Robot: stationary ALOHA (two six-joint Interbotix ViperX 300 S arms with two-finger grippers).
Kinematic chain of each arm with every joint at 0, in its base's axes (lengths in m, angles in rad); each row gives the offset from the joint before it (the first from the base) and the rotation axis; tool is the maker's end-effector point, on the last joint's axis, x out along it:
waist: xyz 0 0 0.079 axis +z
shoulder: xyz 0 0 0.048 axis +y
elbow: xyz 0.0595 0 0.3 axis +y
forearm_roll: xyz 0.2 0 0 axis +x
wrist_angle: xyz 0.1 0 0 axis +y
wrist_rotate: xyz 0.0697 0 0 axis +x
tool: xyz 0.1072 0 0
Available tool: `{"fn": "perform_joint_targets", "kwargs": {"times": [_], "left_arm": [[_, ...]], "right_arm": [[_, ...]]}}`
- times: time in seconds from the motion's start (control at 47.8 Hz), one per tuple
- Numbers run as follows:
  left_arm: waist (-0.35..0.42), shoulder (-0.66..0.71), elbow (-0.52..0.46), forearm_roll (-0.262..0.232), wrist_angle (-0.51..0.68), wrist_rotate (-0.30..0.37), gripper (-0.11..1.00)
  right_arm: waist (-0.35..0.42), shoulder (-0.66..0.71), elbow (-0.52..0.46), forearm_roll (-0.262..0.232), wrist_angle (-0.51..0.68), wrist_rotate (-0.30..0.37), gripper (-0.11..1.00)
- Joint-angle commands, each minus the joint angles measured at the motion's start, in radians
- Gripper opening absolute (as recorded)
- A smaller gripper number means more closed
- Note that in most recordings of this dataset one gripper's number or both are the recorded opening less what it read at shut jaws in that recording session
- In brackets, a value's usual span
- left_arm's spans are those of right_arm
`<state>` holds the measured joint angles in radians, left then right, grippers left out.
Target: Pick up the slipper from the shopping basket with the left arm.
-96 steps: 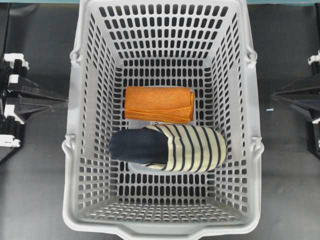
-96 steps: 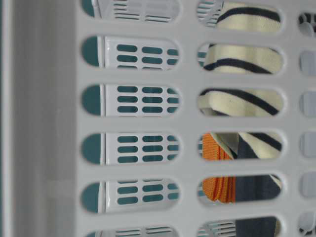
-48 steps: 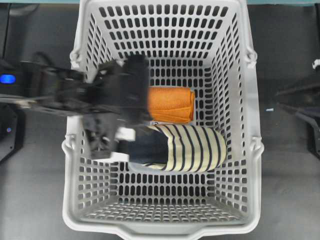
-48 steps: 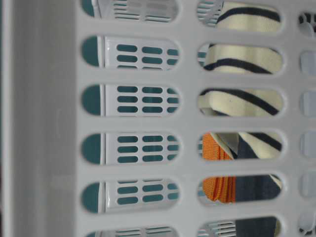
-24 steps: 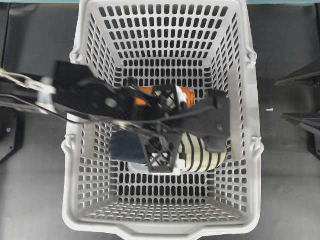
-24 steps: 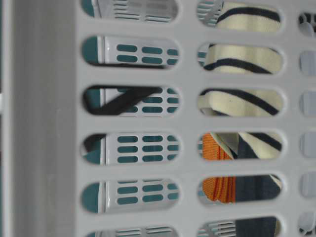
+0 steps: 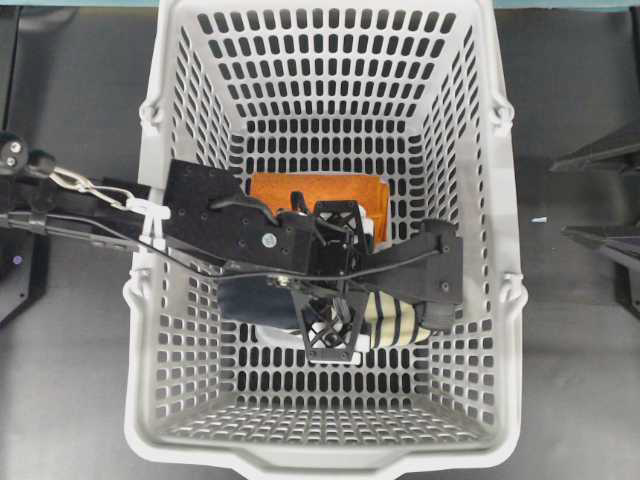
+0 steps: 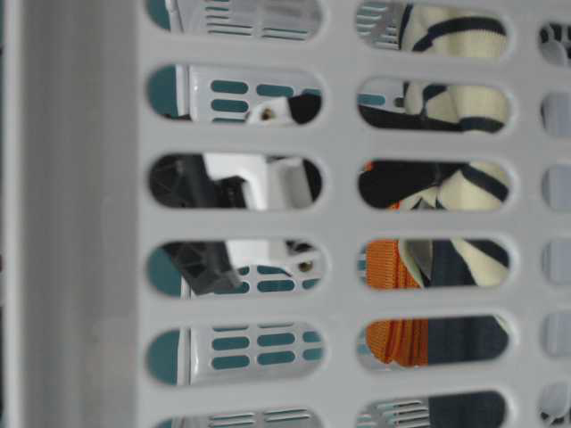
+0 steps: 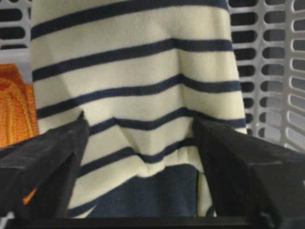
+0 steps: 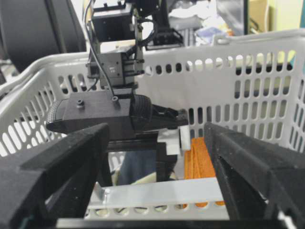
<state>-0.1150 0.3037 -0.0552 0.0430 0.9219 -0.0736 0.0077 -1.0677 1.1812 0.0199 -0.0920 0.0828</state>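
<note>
I am looking at one slipper (image 9: 138,95) lying on the floor of the one shopping basket (image 7: 510,330), in the middle, its length running across the overhead view. Its upper is cream cloth crossed by thin navy stripes; the insole at the open back is showing as plain dark navy. In the left wrist view the striped cloth is bunching into a crease between the two black fingers (image 9: 40,167), which are pressing into it from either side, so the left gripper (image 7: 345,290) is closing on the slipper's upper. I am not able to say whether the slipper is off the basket floor.

The left arm (image 7: 215,230) is reaching over the basket's left wall in the overhead view, its boxy body covering most of the slipper; only the navy heel end at the left and a patch of stripes at the right are showing there. Through the slots of the table-level view I am seeing the striped cloth beside black and white parts of the arm.

One folded orange cloth (image 7: 320,188) is lying just beside the slipper, on its far side in the overhead view.

The right gripper (image 10: 157,181) is sitting outside the basket, its two fingers spread wide apart with nothing between them, looking at the basket wall and the left arm.
</note>
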Motion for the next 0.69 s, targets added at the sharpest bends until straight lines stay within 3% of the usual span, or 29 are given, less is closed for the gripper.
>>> {"fn": "perform_joint_targets", "kwargs": {"times": [0.0,0.272,0.482,0.67], "left_arm": [[-0.002,-0.009,0.000,0.003,-0.005,0.006,0.77],[-0.002,-0.026,-0.020,0.003,0.008,0.012,0.07],[-0.002,-0.087,-0.109,0.003,0.137,0.017,0.05],[-0.002,-0.110,-0.270,0.003,0.318,0.061,0.05]], "right_arm": [[0.002,0.006,-0.012,0.003,0.002,0.002,0.76],[0.000,0.002,-0.012,0.003,0.003,0.002,0.76],[0.000,-0.006,-0.011,0.003,0.003,0.002,0.75],[0.000,-0.006,-0.011,0.003,0.003,0.005,0.75]]}}
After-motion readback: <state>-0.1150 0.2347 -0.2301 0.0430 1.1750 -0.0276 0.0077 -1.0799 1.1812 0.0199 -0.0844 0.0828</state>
